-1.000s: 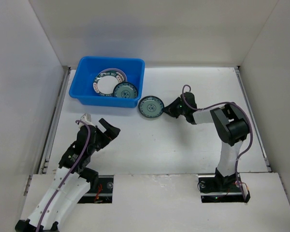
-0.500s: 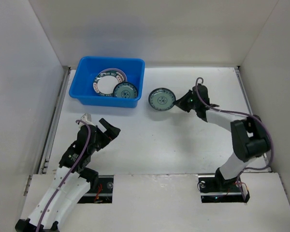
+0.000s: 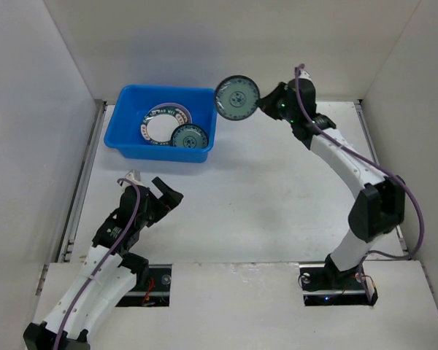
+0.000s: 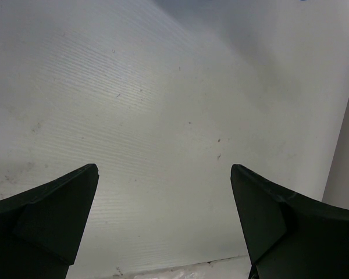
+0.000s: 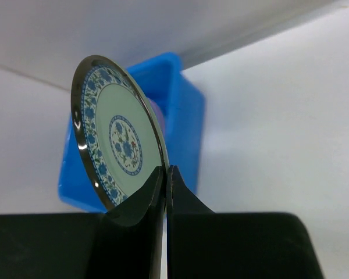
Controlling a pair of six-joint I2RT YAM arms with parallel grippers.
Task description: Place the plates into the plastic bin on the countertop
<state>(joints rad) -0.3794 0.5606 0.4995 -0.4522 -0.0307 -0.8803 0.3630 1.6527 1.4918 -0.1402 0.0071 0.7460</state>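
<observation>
My right gripper is shut on the rim of a small teal-green patterned plate and holds it raised, tilted on edge, just right of the blue plastic bin. In the right wrist view the plate stands between my pinched fingers with the bin behind it. The bin holds a white-centred plate with a dark patterned rim and a second teal plate on top of others. My left gripper is open and empty above the white countertop.
White walls bound the countertop at the back and both sides. The bin sits at the back left corner. Both arm bases stand at the near edge.
My right gripper lifted the teal plate off the countertop and carried it up and back toward the bin's right end. The left arm shifted only slightly.
</observation>
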